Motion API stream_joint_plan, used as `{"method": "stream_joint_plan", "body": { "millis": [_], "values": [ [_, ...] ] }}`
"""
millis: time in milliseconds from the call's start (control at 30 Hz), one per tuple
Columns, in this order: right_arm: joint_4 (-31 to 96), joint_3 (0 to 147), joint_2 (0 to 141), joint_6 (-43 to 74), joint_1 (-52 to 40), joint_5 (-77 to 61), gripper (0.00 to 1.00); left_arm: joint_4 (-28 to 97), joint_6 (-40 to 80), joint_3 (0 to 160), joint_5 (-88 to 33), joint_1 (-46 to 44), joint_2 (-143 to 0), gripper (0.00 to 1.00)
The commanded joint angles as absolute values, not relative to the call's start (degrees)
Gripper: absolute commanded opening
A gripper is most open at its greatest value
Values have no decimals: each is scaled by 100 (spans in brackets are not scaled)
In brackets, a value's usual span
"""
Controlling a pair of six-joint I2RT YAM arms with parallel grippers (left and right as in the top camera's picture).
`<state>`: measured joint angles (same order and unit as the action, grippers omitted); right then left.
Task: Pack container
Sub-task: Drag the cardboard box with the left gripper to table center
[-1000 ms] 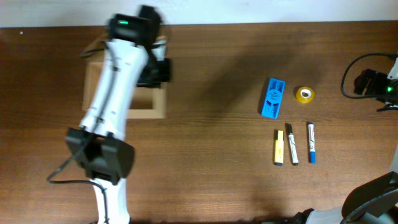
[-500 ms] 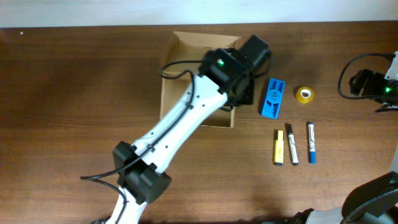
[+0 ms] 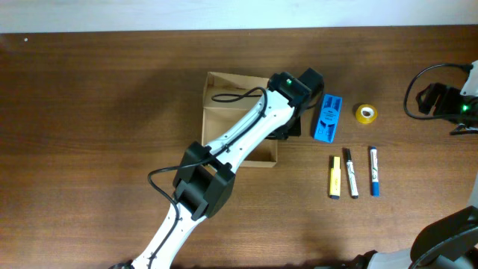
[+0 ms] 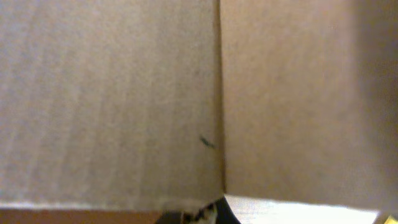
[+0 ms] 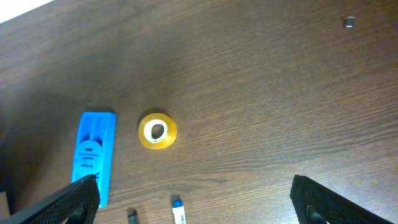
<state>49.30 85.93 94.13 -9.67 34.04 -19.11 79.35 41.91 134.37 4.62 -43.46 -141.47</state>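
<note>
The open cardboard box (image 3: pixel 215 119) sits on the tabletop (image 3: pixel 89 149), and nothing shows on the visible part of its floor. The left hand (image 3: pixel 293 119) reaches over the box's right wall. Its wrist view is filled with cardboard, and that hand is clamped shut on the wall. Just right of the box lies a blue case (image 3: pixel 327 118), below and right of it three pens (image 3: pixel 349 172) in a row, and farther right a yellow tape roll (image 3: pixel 365 113). The right hand (image 5: pixel 196 202) hovers well right of the box, fingers spread wide, holding nothing. The step looks like bringing the box up beside the goods; next, one item must be picked up and dropped inside. A second ago the box lay far to the left; it has since travelled right, while the goods have not moved.
</note>
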Motion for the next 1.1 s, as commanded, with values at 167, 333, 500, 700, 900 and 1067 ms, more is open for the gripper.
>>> {"method": "stream_joint_plan", "body": {
  "millis": [167,333,500,700,900,1067],
  "values": [
    [4932,8667,9371,-1004,3415,-2126,99,7535,4460,13493,132,-3909,-14070,2],
    [4932,8667,9371,-1004,3415,-2126,99,7564,4477,13493,80,-3804,-14070,46],
    [4932,8667,9371,-1004,3415,-2126,99,7607,4401,13496,82,-3809,-14066,82],
    [4910,8667,9371,-1004,3415,-2126,99,7972,4189,13832,292,-3809,-14007,87],
    [4912,8667,9371,-1004,3415,-2263,99,8696,3745,15104,775,-3806,-13924,87],
    [4954,8670,9371,-1004,3415,-2928,99,9668,3350,16542,1374,-3691,-13913,95]
  ]
}}
